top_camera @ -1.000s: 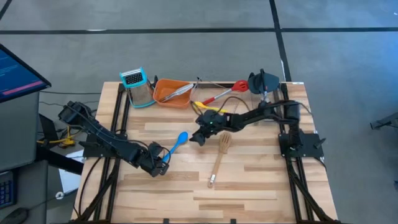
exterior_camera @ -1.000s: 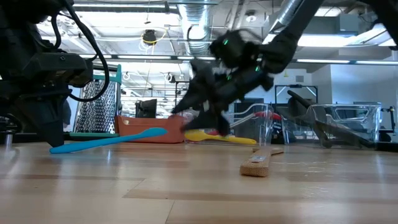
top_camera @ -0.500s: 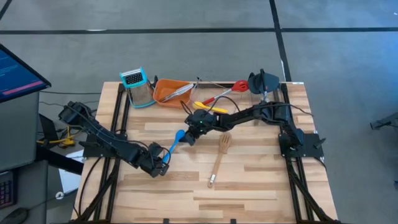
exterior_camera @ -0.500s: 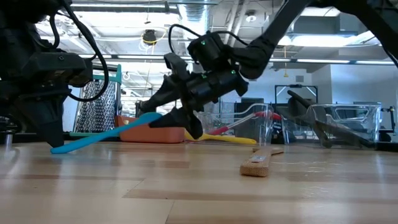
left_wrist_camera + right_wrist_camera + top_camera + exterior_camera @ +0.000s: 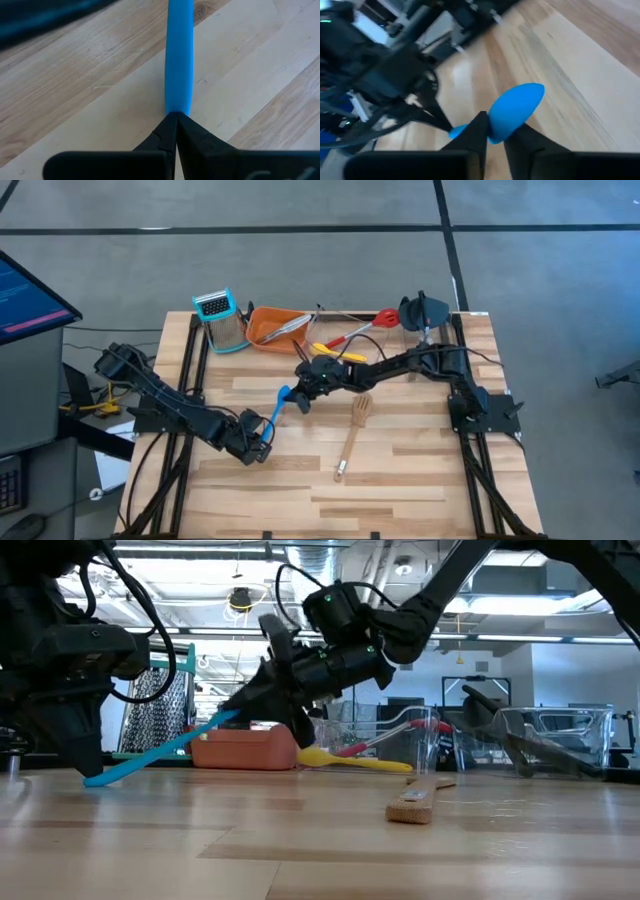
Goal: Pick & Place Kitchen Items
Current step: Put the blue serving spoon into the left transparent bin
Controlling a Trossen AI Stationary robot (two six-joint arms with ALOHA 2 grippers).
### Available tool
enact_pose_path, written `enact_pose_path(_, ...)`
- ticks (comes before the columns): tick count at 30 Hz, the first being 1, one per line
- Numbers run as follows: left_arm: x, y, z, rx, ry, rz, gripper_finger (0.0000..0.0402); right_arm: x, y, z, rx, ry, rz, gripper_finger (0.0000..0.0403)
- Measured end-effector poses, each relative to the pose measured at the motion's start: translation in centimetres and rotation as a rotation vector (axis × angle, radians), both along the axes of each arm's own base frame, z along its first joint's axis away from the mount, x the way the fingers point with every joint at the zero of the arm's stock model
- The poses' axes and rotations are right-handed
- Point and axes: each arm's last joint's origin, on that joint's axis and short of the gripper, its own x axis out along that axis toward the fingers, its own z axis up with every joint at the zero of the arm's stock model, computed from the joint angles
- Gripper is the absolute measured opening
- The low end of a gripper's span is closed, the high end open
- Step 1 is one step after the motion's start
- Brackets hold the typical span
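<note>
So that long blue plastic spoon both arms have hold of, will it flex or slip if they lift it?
The long blue plastic spoon looks straight while held at both ends, so probably fairly stiff. It seems thin and light. The right pincer pinches the smooth bowl, which might slip; the left pincer clamps the handle tip.

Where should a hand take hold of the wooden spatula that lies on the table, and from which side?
Probably the straight handle near its middle, coming from above and closing across its width. The wooden spatula lies flat and alone on the table, so its narrow handle is free on both sides.
</note>
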Motion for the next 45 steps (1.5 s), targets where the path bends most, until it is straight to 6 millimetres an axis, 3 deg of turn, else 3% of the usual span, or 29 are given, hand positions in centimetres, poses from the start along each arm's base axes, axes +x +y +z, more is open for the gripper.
enact_pose_path(4, 0.0, 0.0, 0.0, -0.001, -0.002, 0.000, 0.0001, 0.2, 0.5, 0.6, -0.067, -0.057, 0.055, 0.0011)
enact_pose_path(15, 0.0, 0.0, 0.2, 0.009, -0.021, -0.009, 0.0001, 0.2, 0.5, 0.5, -0.091, -0.066, 0.098, 0.0005)
enact_pose_path(21, -0.2, 0.2, 2.2, 0.023, -0.110, -0.069, 0.0001, 0.2, 0.5, 0.4, -0.095, -0.065, 0.100, 0.0005)
enact_pose_path(27, -1.2, 1.1, 5.0, 0.083, -0.240, -0.098, 0.0001, 0.1, 0.4, 0.3, -0.094, -0.061, 0.099, 0.0005)
enact_pose_path(31, -2.7, 2.3, 4.0, 0.157, -0.242, -0.083, 0.0006, 0.1, 0.4, 0.3, -0.090, -0.062, 0.110, 0.0005)
enact_pose_path(36, -3.5, 3.7, 1.8, 0.138, -0.259, 0.018, 0.0050, 0.0, 0.4, 0.6, -0.100, -0.070, 0.122, 0.0005)
enact_pose_path(45, -2.3, 4.6, 1.9, 0.181, -0.343, -0.030, 0.0164, 0.1, 0.4, 0.6, -0.099, -0.075, 0.125, 0.0005)
